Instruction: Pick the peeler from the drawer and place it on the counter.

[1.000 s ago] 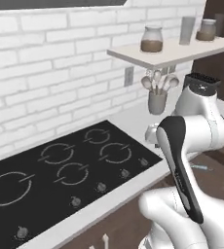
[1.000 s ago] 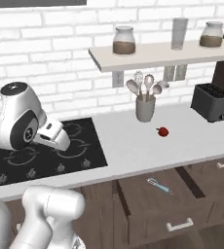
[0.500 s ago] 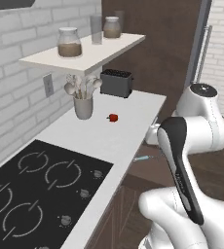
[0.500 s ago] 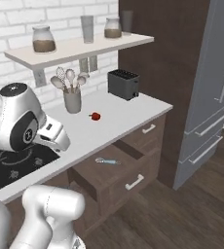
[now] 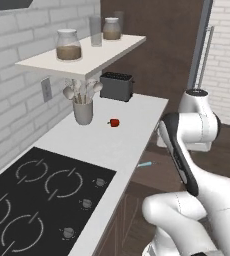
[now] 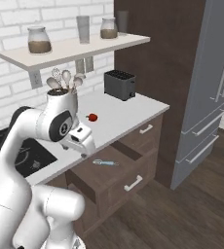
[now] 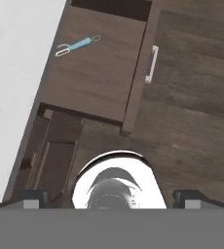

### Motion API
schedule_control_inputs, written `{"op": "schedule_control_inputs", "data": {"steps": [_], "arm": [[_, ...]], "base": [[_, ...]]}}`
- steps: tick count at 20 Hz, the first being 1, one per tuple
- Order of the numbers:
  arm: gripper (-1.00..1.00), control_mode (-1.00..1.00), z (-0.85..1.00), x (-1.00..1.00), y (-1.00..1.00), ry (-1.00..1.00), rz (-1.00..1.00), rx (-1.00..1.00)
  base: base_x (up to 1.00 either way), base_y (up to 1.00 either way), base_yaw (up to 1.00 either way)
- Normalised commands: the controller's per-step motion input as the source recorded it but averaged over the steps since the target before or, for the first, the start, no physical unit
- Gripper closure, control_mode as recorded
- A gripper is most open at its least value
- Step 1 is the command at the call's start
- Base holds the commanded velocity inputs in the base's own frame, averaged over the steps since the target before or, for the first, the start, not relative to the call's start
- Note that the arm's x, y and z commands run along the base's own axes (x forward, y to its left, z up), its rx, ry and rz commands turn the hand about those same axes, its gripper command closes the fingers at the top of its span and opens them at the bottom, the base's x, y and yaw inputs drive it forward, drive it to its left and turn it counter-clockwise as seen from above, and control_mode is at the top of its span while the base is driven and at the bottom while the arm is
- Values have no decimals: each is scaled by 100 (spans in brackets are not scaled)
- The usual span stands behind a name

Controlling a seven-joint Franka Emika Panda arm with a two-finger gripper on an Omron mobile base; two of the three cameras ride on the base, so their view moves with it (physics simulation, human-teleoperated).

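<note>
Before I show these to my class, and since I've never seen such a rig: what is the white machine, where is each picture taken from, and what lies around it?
All three pictures are rendered, not photographed. The white machine is a robot arm on a base that can drive. Two cameras ride on that base, behind the arm to its left and right, and look forward over the kitchen. The third sits on the hand and looks down along the gripper, whose two dark tips stand wide apart with nothing between them.

Below it, the brown drawer is pulled open, and a small blue peeler lies flat inside. The robot is meant to lift it onto the white counter.

On that counter stand a black cooktop, a cup of utensils, a small red thing and a dark toaster. Jars sit on the wall shelf above.
</note>
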Motion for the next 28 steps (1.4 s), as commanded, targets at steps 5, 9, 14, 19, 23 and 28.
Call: {"op": "schedule_control_inputs", "data": {"steps": [5,9,14,19,23,28], "arm": [[-100,-100,-70,66,-74,15,-2,0],[-100,-100,-63,52,-62,0,0,0],[-100,-100,-55,47,-54,0,0,0],[-100,-100,-50,53,-31,0,0,0],[-100,-100,-43,58,-3,0,-2,0],[-100,-100,-52,63,-3,0,-1,0]], "base": [[0,0,0],[0,0,0],[0,0,0],[0,0,0],[0,0,0],[0,0,0]]}}
